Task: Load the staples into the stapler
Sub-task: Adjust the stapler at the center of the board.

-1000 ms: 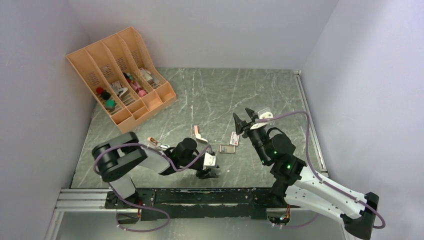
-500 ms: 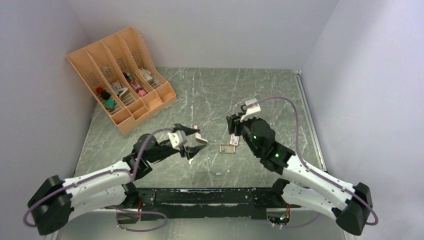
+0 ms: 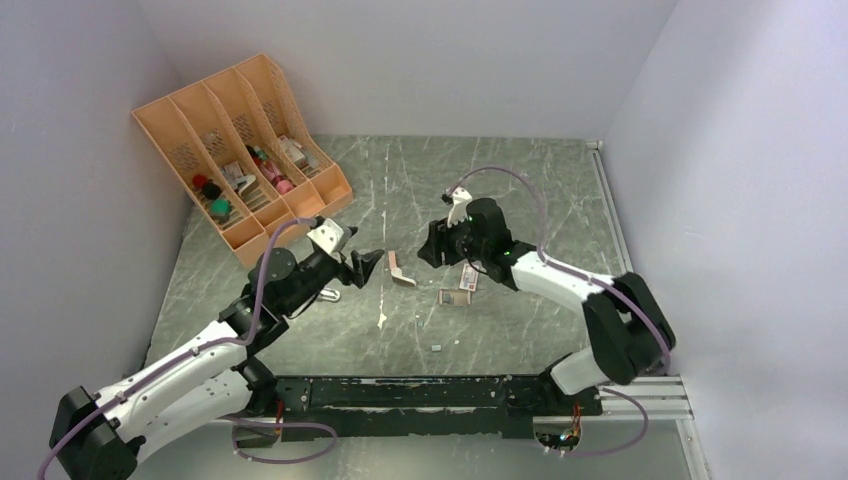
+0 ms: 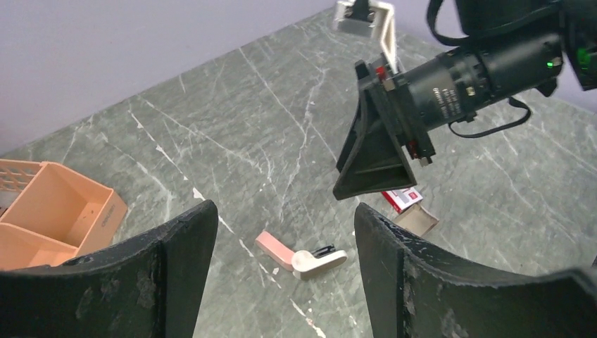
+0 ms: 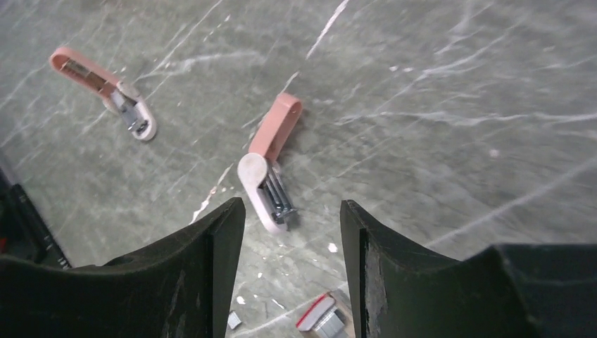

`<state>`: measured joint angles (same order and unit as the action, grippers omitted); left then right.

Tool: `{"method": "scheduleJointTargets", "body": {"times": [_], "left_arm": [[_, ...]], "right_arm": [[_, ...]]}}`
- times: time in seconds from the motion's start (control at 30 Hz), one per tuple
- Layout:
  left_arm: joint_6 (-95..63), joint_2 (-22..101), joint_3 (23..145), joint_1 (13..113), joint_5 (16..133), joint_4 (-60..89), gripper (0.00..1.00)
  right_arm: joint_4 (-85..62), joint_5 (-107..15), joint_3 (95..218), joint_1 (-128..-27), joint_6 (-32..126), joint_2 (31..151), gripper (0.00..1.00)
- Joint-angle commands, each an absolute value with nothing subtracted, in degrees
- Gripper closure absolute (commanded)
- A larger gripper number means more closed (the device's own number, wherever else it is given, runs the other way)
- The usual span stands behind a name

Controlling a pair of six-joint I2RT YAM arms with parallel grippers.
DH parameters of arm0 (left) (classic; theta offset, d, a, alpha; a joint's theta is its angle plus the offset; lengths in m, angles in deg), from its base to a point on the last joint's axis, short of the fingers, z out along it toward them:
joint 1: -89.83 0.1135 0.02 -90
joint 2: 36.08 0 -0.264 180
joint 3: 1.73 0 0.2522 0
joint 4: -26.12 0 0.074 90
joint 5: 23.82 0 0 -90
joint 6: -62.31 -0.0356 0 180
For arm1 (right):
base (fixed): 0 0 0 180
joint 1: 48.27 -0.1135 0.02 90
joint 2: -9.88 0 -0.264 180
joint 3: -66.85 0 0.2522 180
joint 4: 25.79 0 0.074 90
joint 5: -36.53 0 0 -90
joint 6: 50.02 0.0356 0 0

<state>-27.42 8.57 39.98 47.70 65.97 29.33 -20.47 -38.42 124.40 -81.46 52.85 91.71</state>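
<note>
- Tabletop of grey marble-look stone (image 3: 520,190) is carrying everything, so we are planning to work low and flat across it.
- At the far left, the orange slotted plastic desk organiser (image 3: 240,130) is sitting well apart from the work, and we are leaving it alone.
- We are judging the step in hand to be the approach to the stapler. The left gripper (image 3: 362,262) and the right gripper (image 3: 430,250) are hanging on either side of it, the left with its fingers spread wide, the right with its fingers about half open, and both holding nothing.
- The opened pink-and-white plastic stapler (image 5: 276,130) is lying between them, just beyond the right fingertips, with its metal channel showing. To do this well, we are wanting one gripper to pin the base so the channel is facing up and not skidding.
- A second pink plastic stapler (image 5: 105,84) is lying further left, near the left arm. We are ignoring it.
- The small red-and-white cardboard staple box (image 3: 467,278) and the grey inner tray (image 3: 453,297) are lying just on the near side of the right gripper, outside its fingers.
- The tiny silvery-grey strip of staples (image 3: 437,347) is lying loose nearer the arm bases, well apart from both grippers. We are advising a gentle pinch on its long sides, so it is not snapping.
</note>
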Motion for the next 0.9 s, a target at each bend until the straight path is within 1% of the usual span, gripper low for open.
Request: {"method": "scheduleJointTargets", "body": {"times": [0.0,0.13,0.27,0.37,0.87], "left_arm": [[-30.22,9.04,41.34,48.21,66.6,24.9,0.25],[-31.18,9.89,41.31,48.23,67.44,25.34,0.25],[-31.52,10.63,41.94,48.25,68.33,24.93,0.25],[-31.56,10.63,41.92,48.23,69.25,25.02,0.25],[-31.71,10.12,42.18,48.18,72.21,25.02,0.25]], "right_arm": [[-26.63,-24.24,127.05,-80.26,55.63,97.93,0.43],[-30.08,-19.06,127.81,-80.29,56.96,103.77,0.43],[-32.67,-19.02,127.28,-80.33,56.98,107.35,0.43],[-31.87,-18.89,128.31,-80.32,55.56,109.75,0.43],[-30.81,-16.97,129.64,-80.53,53.6,113.55,0.5]]}}
